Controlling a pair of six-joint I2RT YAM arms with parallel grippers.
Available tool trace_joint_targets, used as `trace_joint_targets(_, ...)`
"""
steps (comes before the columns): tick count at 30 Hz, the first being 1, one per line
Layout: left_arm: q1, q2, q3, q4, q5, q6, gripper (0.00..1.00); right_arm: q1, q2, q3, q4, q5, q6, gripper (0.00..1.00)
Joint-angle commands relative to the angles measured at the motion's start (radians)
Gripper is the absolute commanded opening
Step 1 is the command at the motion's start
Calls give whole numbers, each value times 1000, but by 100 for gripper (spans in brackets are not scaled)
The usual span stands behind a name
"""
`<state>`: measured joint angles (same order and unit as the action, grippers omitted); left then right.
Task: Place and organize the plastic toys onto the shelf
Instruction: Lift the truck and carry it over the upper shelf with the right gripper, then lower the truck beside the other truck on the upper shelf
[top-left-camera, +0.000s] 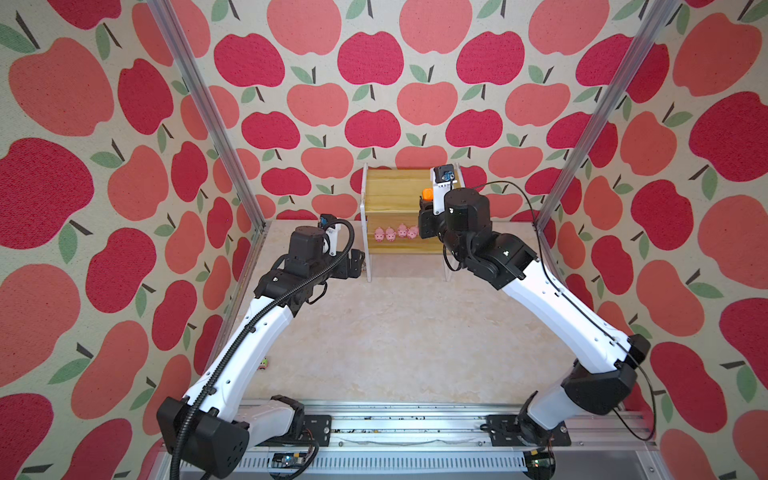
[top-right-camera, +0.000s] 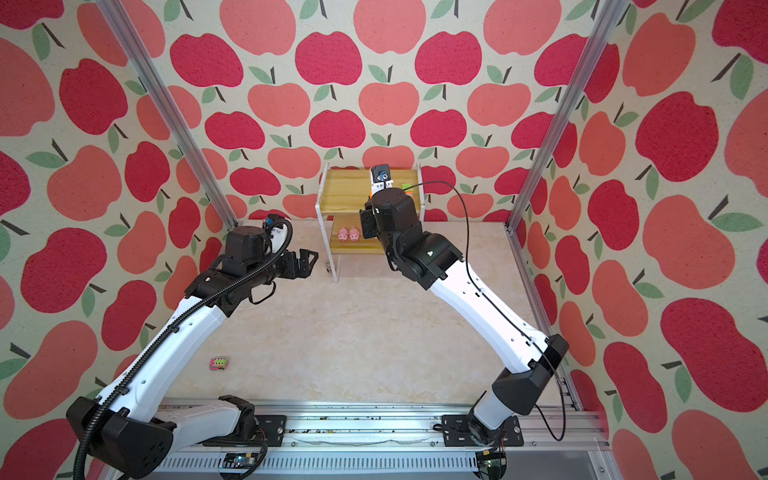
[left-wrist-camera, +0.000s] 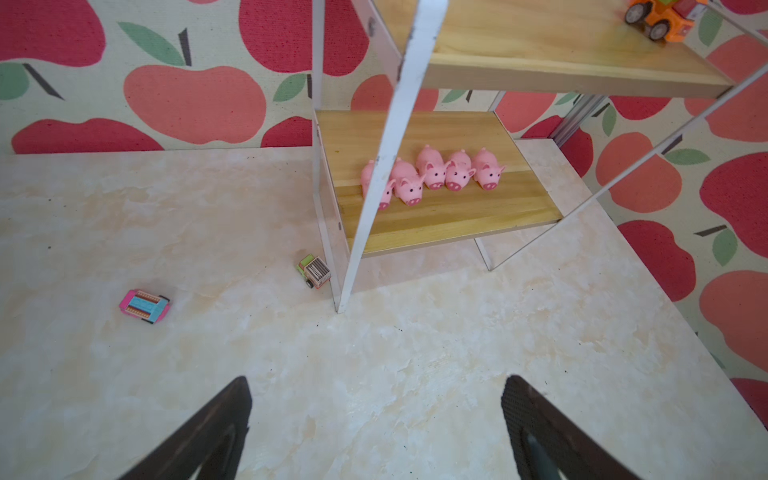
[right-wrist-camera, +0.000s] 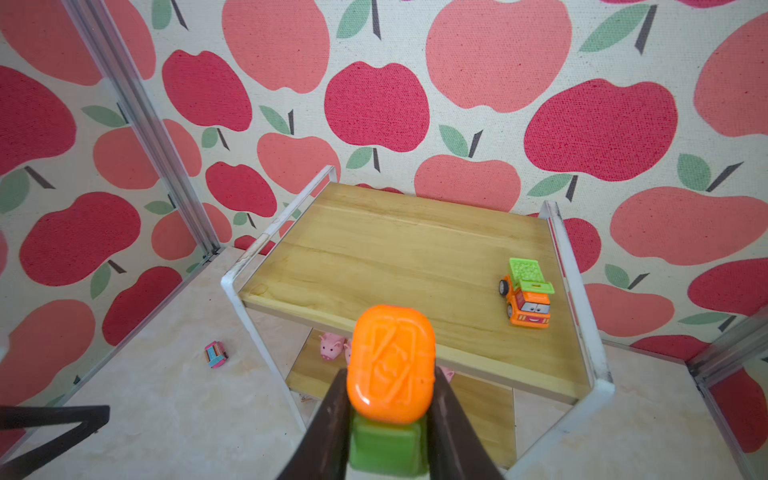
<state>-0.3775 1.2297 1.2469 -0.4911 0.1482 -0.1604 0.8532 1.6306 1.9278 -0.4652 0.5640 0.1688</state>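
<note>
Pretty far along: all 5 pink pigs (left-wrist-camera: 432, 174) sat in a row on the lower board of the shelf (right-wrist-camera: 395, 249), and 1 orange truck (right-wrist-camera: 527, 299) was on the top board. The right fingers (right-wrist-camera: 328, 432) were clamped on an orange-and-green truck (right-wrist-camera: 390, 361) just in front of that top board. The left fingers (left-wrist-camera: 216, 424) were spread wide and empty. Left on the surface (left-wrist-camera: 374, 395): a pink truck (left-wrist-camera: 145, 306), a green-cab truck (left-wrist-camera: 314, 272) beside the shelf leg, and another bright toy (top-right-camera: 218, 363) near the robot's base.
</note>
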Motion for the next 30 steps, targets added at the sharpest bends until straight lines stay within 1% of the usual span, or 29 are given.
trace_joint_targets(1, -13, 35, -9, -48, 29, 77, 97, -43, 79, 70, -85, -10, -19, 19)
trace_joint_targets(3, -17, 37, -37, -23, 60, 81, 97, -76, 115, 111, -98, -40, -7, 19)
trace_joint_targets(6, -18, 40, -59, -6, 86, 78, 97, -109, 153, 147, -104, -43, -2, 19)
trace_joint_targets(7, -18, 43, -65, 0, 92, 75, 97, -120, 165, 162, -110, -78, 2, 19)
trace_joint_targets(8, -18, 45, -67, 4, 99, 72, 97, -131, 175, 174, -115, -88, 6, 19)
trace_joint_targets(13, -17, 62, -76, 23, 139, 54, 97, -167, 223, 226, -126, -110, 23, 19)
trace_joint_targets(30, -9, 56, -97, 51, 175, 36, 97, -195, 394, 439, -186, -113, 51, 20)
